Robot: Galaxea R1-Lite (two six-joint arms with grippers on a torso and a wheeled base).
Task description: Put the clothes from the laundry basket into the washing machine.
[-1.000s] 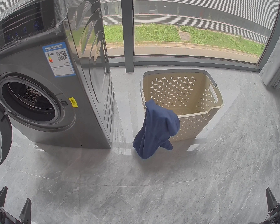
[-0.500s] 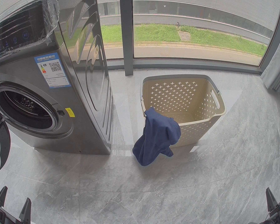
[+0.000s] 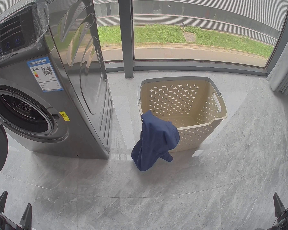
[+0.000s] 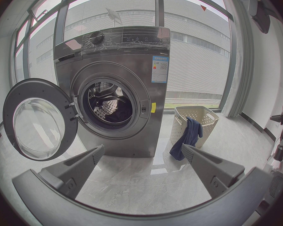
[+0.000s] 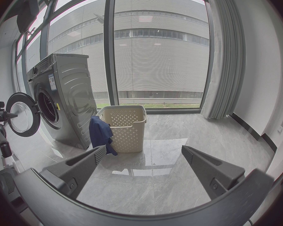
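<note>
over the basket [image 3: 182, 79] rim, a cloth [image 3: 155, 138] is hanging, easing pickup; washer [image 3: 83, 80] is standing open; left gripper [image 4: 142, 147] and right gripper [image 5: 141, 148] fingers [image 4: 81, 162] are resting spread.

**Floor: machine & basket side by side**

Glossy grey marble-look tile floor [image 3: 188, 192] w/ pale veins and thin grout lines runs up to the window wall. Two things stand on it: a dark grey metal front-load washing machine [image 3: 76, 90] on the robot's left, and a cream plastic laundry basket w/ star-shaped holes and a grey rim [image 3: 195, 134] to its right. They're near but not touching, w/ a strip of bare tile btwn them. Both are upright and close to the window. A dark blue cloth garment [image 3: 155, 138] hangs over the basket's near-left corner, down the outside. Its lower end reaches about floor level; contact can't be told. The tiles mirror the basket and the machine's base.
</note>
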